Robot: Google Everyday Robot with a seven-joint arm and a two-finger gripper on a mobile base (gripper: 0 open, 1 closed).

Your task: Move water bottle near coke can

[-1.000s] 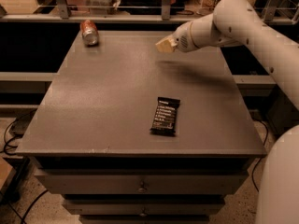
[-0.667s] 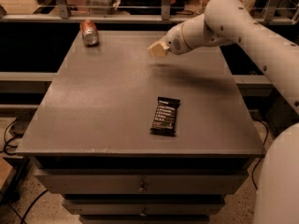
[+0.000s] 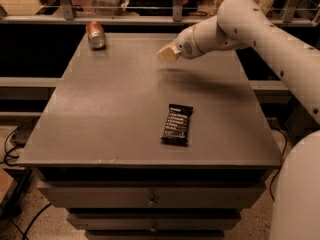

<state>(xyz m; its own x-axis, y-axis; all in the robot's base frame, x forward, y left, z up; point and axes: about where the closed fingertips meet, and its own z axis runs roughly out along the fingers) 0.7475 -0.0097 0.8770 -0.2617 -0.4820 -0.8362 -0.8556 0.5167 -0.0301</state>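
Observation:
The coke can (image 3: 95, 35) lies on its side at the far left corner of the grey table (image 3: 100, 114), silver end toward me. My gripper (image 3: 168, 54) hangs a little above the far middle of the table, to the right of the can. It is partly open and empty, and shows only as a small pale shape at the arm's tip; the rest of it is hidden. It is off the table, well apart from the can.
A black snack bar (image 3: 177, 124) lies flat at the front middle of the table. A rail with metal posts (image 3: 177, 4) runs behind the table's far edge. My white arm (image 3: 260, 29) reaches in from the right. Drawers (image 3: 150, 196) sit below the front edge.
My gripper has moved left along the far side of the table, closer to the can. The can and the snack bar have not moved.

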